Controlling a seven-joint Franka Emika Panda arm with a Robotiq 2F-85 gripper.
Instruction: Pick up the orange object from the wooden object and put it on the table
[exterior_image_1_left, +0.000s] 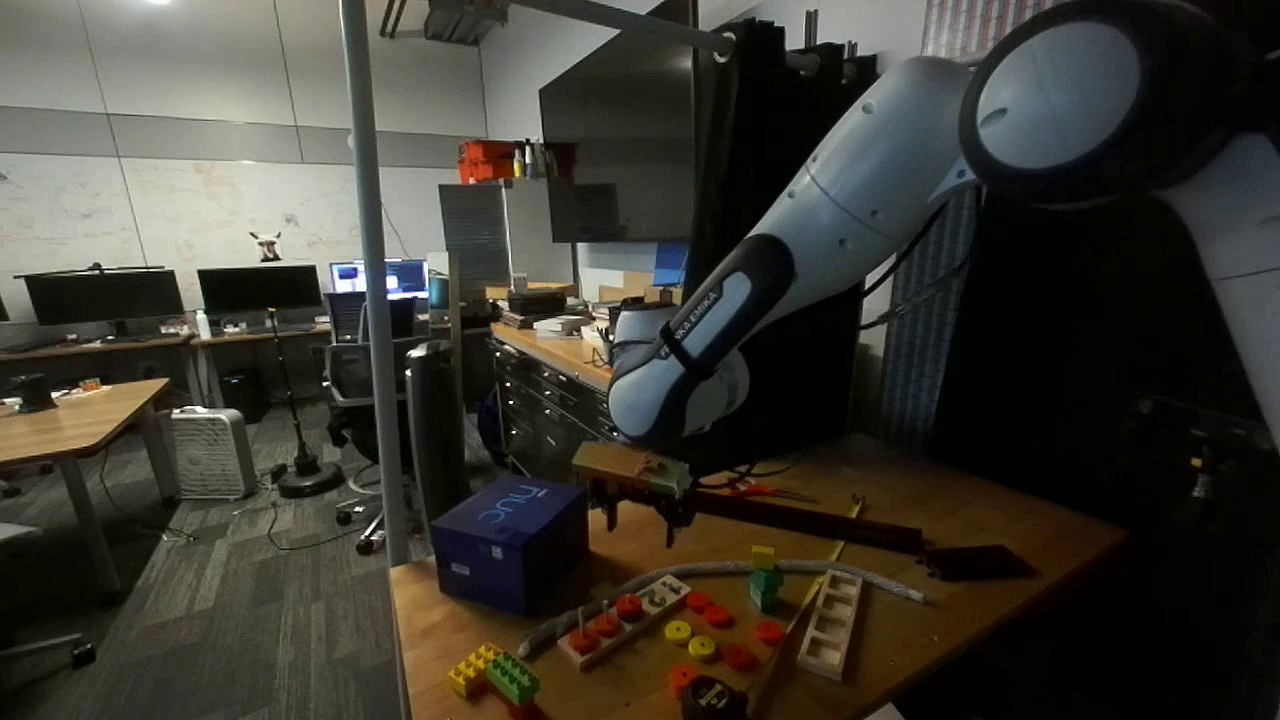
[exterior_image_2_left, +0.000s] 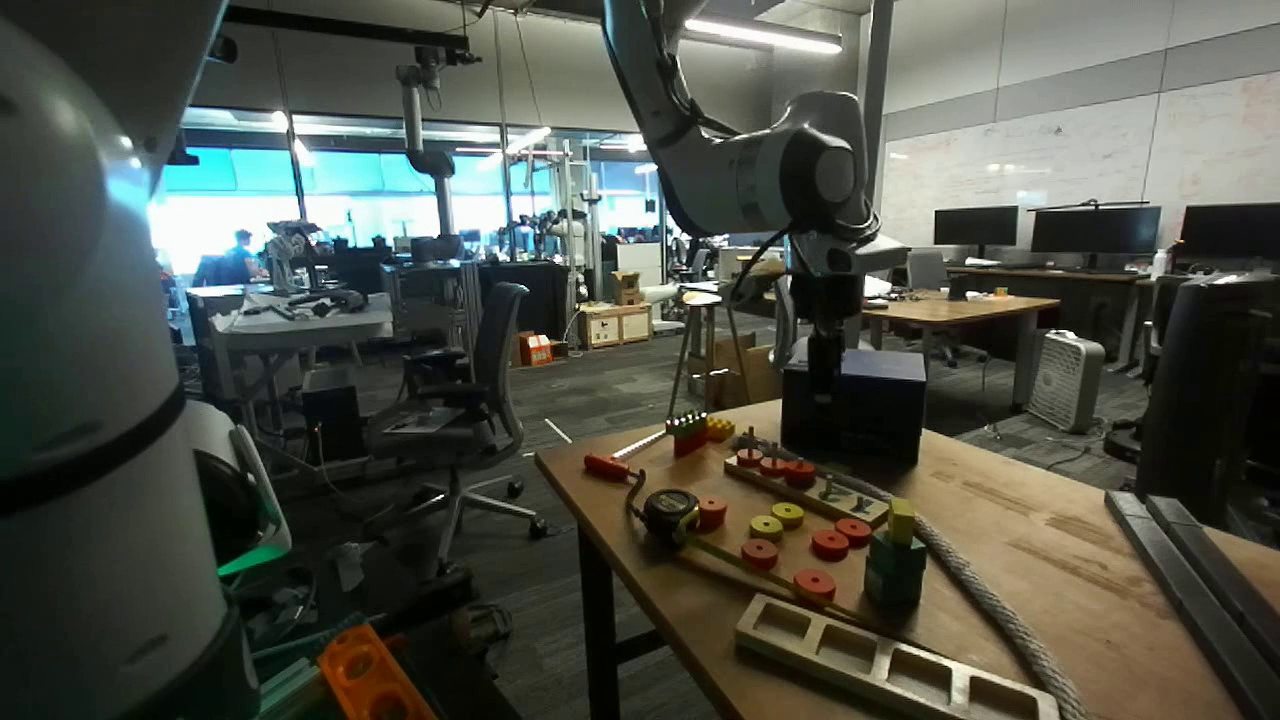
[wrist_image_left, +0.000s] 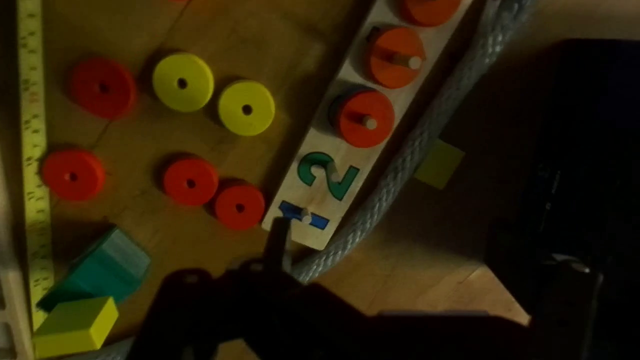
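Three orange discs (wrist_image_left: 390, 70) sit over pegs (wrist_image_left: 370, 122) on the wooden board (wrist_image_left: 327, 142); the pincer (exterior_image_1_left: 640, 535) hangs clear of them, jaws apart, nothing between that I can see. Pulled up crookedly, a disc could bind on its peg and drag the board across the counter (exterior_image_2_left: 1090, 570); released carelessly, it might knock the loose red discs (wrist_image_left: 190, 172).

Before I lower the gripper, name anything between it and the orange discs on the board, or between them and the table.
Nothing visible stands between the gripper and the orange discs; the rope runs alongside the board. Toward the table, pegs poking through the discs probably mean lifting straight up first.
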